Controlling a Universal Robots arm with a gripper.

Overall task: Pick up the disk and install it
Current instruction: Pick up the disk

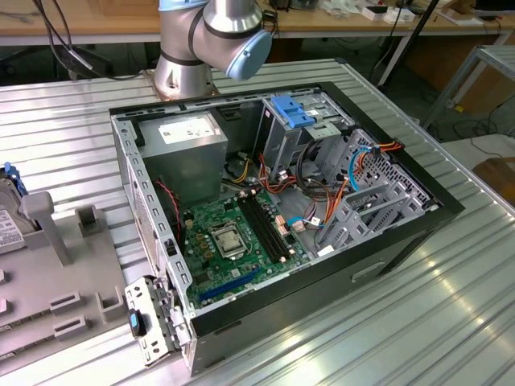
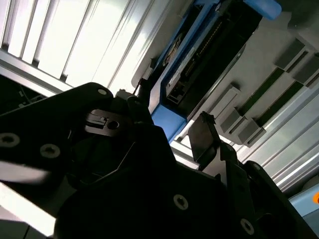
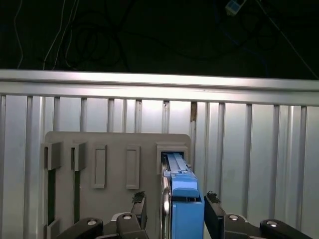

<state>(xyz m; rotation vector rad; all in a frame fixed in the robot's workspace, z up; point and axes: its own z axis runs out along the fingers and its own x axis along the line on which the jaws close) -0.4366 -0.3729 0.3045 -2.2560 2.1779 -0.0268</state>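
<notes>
In the exterior view the disk is being cut off by the picture's left edge. Little more than a strip of pale label and a blue corner is being shown there, behind a post of the grey slotted holder. The arm is likewise being cropped just above its base.

In the second wrist view much of the disk is being masked by the gripper's dark body, with a blue frame and a dark connector edge being made out.

In the first wrist view the disk is being presented edge-on: a blue plastic frame along a thin metal side, standing upright in the holder's end slot (the one nearest the plate's edge). The gripper is being shown released, with its fingers placed one on each side of the disk. A gap is being shown on the metal side, while contact on the other side cannot be told.

The holder is being carried on the ribbed worktop, to the exterior view's left of the open computer case.
</notes>
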